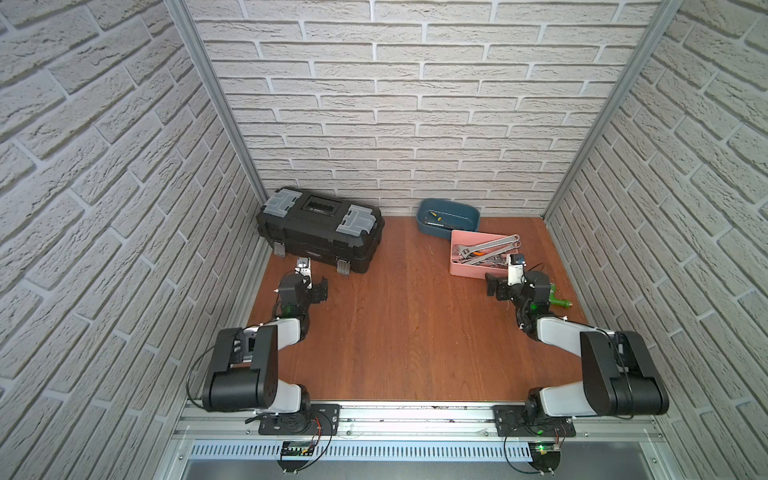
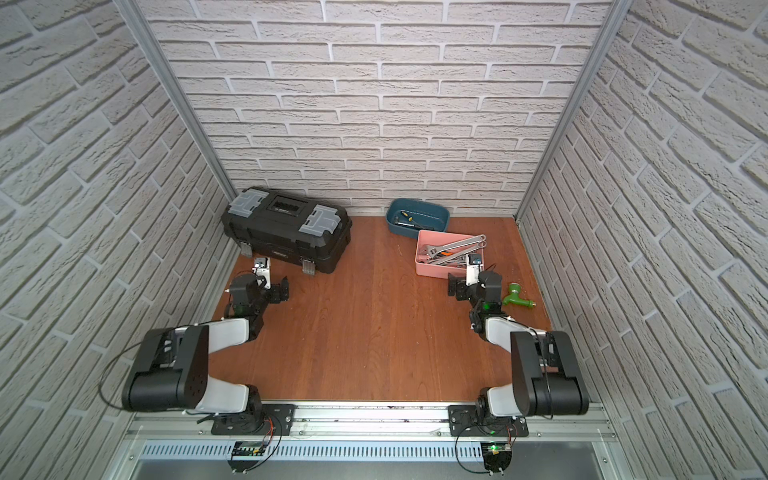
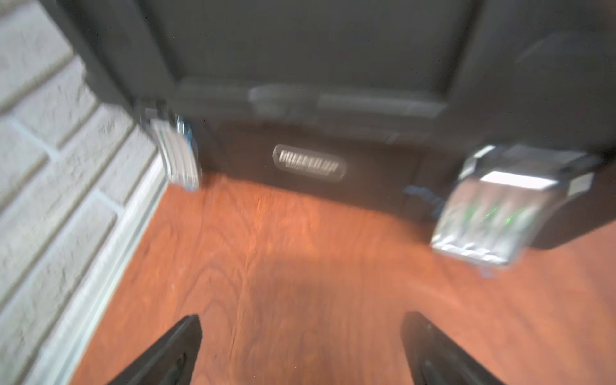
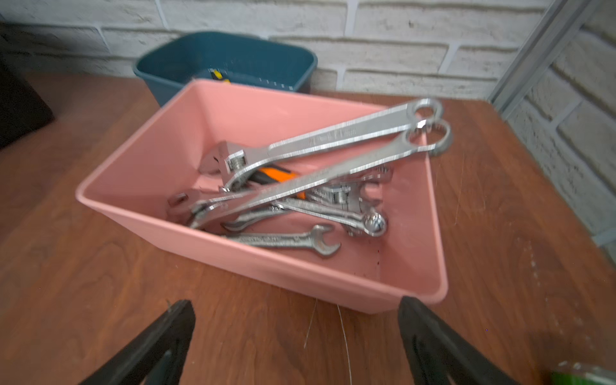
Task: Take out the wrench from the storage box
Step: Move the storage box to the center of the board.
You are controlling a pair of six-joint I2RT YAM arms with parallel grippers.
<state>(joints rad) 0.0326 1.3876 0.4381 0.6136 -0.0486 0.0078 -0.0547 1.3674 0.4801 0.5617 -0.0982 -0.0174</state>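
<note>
The pink storage box point(image 1: 467, 269) point(image 2: 432, 269) stands on the wooden table at the back right. Several silver wrenches lie piled in it. A long adjustable wrench point(image 4: 333, 136) point(image 1: 486, 245) rests on top, its ring end over the far rim. A small open-end wrench point(image 4: 286, 240) lies nearest the front wall point(image 4: 266, 266). My right gripper point(image 4: 296, 306) point(image 1: 493, 286) hovers open just in front of the box, holding nothing. My left gripper point(image 3: 301, 320) point(image 1: 322, 289) is open over bare wood at the left, empty.
A black toolbox point(image 1: 320, 228) point(image 3: 316, 66) with metal latches sits at the back left, close ahead of my left gripper. A dark blue tub point(image 1: 432, 230) point(image 4: 233, 56) stands behind the pink box. A green object point(image 1: 559, 301) lies by the right arm. Brick walls enclose three sides.
</note>
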